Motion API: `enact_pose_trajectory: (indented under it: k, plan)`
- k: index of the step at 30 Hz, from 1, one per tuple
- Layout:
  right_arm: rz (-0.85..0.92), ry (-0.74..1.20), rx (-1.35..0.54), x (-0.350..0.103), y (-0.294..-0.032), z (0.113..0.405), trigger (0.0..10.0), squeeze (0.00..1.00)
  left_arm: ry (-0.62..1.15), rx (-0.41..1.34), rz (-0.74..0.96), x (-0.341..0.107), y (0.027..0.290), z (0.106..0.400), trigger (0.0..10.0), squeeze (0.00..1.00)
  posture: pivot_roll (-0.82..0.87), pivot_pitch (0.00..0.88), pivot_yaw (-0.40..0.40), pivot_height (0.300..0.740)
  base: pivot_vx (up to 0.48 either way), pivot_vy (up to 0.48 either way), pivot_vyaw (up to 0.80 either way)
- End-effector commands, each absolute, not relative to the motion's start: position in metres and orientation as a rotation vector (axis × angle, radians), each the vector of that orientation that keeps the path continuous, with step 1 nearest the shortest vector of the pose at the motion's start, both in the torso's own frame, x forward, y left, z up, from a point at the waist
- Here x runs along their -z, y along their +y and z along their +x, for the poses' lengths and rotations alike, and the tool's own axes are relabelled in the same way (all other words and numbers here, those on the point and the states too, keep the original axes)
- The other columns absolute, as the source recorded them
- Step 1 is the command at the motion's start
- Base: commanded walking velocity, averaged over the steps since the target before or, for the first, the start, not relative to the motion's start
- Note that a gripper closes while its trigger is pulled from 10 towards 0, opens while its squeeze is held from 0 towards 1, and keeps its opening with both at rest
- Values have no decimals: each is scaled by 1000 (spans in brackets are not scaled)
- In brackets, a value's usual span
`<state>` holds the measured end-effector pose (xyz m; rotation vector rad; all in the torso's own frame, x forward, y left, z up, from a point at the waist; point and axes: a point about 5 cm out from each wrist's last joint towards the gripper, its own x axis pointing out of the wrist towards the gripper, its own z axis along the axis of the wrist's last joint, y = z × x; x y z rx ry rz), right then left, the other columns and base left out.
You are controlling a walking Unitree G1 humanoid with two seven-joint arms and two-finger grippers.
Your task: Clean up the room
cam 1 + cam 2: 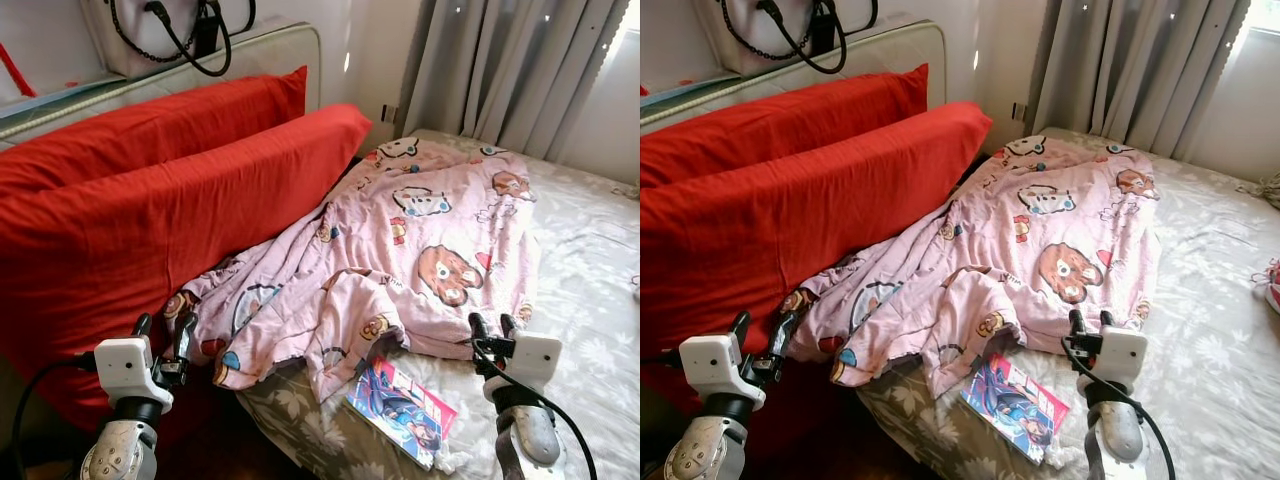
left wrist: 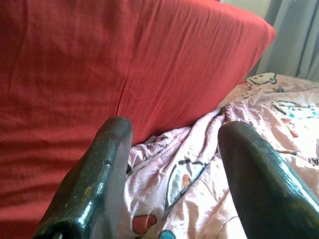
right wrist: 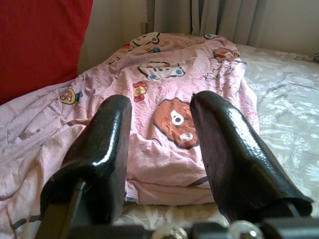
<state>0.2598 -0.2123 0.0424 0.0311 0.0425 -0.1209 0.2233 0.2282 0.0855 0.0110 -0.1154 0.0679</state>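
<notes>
A crumpled pink quilt [image 1: 420,240] with cartoon bears lies spread over the bed [image 1: 590,290]. Its near left corner bunches against two big red pillows [image 1: 150,210]. My left gripper [image 1: 164,335] is open, its fingers [image 2: 92,184] standing just before that bunched corner and the red pillow. My right gripper [image 1: 492,328] is open too, hovering at the quilt's near right edge [image 3: 164,184] with nothing between its fingers [image 3: 234,154]. A colourful comic book [image 1: 402,408] lies on the sheet at the bed's near edge, between the two grippers.
Grey curtains [image 1: 500,70] hang at the back. A white bag with black straps [image 1: 170,30] sits on the headboard ledge behind the pillows. The bed's right half is bare flowered sheet. A small red thing [image 1: 1272,285] lies at the far right edge.
</notes>
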Motion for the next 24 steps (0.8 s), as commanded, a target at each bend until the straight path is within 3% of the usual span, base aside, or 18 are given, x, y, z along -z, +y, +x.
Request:
enact_pose_trajectory:
  k: [1, 13, 24]
  plan:
    - [0, 68, 117, -45, -213, 263, 10000, 0, -113, -53, 7, -89, 225, 224, 10000, 0, 147, 0, -41, 740, 0, 0, 0]
    - [12, 108, 123, -43, -210, 259, 10000, 0, -83, -24, 13, -89, 221, 222, 10000, 0, 128, 0, -31, 660, 0, 0, 0]
    - [18, 114, 93, -41, -205, 254, 10000, 0, -60, -2, 8, -86, 216, 219, 10000, 0, 125, 0, -31, 660, 0, 0, 0]
